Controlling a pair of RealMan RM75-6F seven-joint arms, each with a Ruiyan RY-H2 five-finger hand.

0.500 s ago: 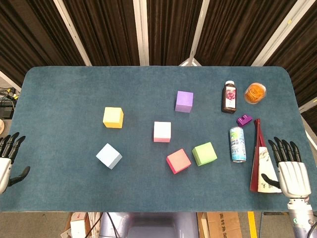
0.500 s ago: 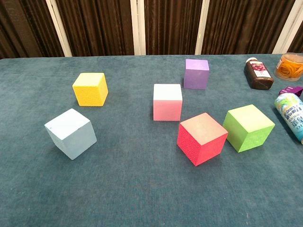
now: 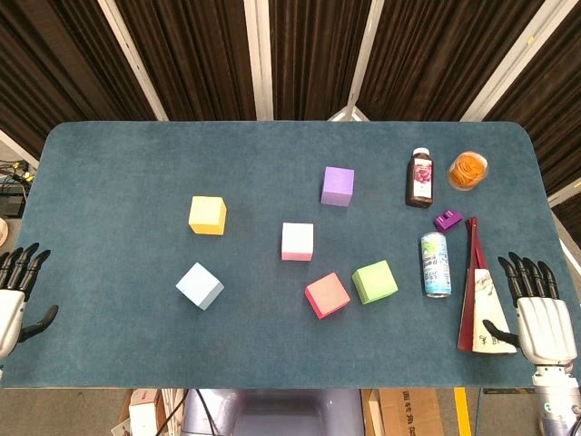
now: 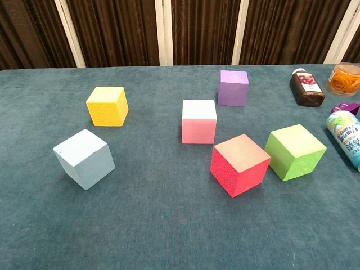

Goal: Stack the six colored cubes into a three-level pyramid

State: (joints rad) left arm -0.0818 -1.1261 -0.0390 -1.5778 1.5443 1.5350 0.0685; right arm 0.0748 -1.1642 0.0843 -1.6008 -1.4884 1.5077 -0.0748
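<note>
Left hand: the left hand (image 3: 13, 298) sits at the far left edge of the head view, low down, fingers spread and nothing in it.
Right hand: the right hand (image 3: 539, 316) is at the lower right of the head view, fingers apart and holding nothing, just beside the folded fan (image 3: 481, 304).
Cubes: all six lie singly on the table (image 3: 127, 182), none stacked.
Yellow cube: the yellow cube (image 3: 207, 215) is left of centre; the light blue cube (image 3: 200, 286) sits below it, turned at an angle.
Purple cube: the purple cube (image 3: 338, 185) is the farthest up the frame, right of centre.
Pink cube: the pink cube (image 3: 297, 242) holds the middle.
Red and green: the red cube (image 3: 327, 295) and the green cube (image 3: 374, 282) sit close together, apart, below and right of the pink one.
Right side: a dark bottle (image 3: 419, 178), an orange tub (image 3: 467, 170), a small purple object (image 3: 448, 219) and a can lying down (image 3: 437, 264).
</note>
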